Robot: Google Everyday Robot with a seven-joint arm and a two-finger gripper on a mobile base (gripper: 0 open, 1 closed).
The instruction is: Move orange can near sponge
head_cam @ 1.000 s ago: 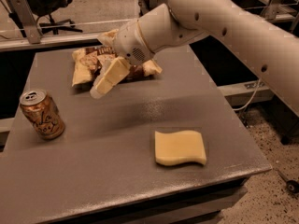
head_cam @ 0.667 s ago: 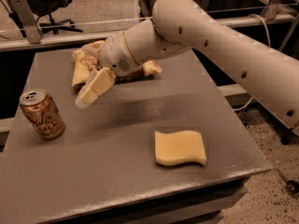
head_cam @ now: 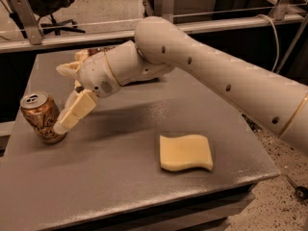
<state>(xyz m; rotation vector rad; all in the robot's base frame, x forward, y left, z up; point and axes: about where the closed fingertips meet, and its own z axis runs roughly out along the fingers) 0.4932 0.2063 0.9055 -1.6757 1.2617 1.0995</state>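
The orange can (head_cam: 40, 116) stands upright near the left edge of the grey table (head_cam: 110, 191). My gripper (head_cam: 62, 121) has come down just right of it, open, with the near fingertip against the can's lower right side; the can is not between the fingers. The pale-yellow sponge (head_cam: 186, 152) lies flat near the front right of the table, well apart from the can and the gripper.
A brown-and-cream chip bag (head_cam: 83, 56) lies at the back left, mostly hidden behind my wrist. My arm (head_cam: 216, 76) spans the table from the right. A metal rail (head_cam: 96, 32) runs behind the table; an office chair (head_cam: 48, 4) stands beyond.
My gripper has moved left and down from beside the chip bag to the right side of the orange can. The can and sponge have not moved.
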